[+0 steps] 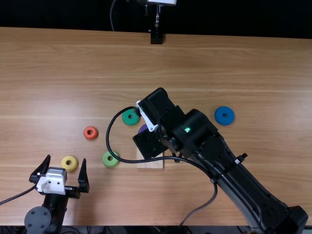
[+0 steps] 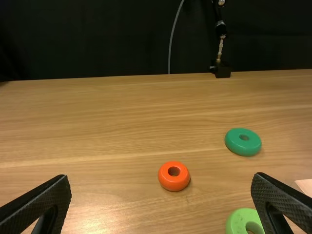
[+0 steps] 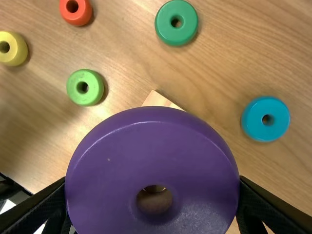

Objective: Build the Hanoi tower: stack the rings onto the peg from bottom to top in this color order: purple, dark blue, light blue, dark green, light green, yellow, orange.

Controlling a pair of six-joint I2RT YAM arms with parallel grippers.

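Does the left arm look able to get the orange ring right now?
Probably yes: its end effector is open, the orange ring lies ahead with nothing over it, and the right arm sits aside.

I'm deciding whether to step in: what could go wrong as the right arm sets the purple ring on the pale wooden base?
The purple ring, held in the right gripper, hides much of the pale wooden base from the wrist camera, so it might come down off-centre. The light green ring lies near the base and could get knocked if the arm strays.
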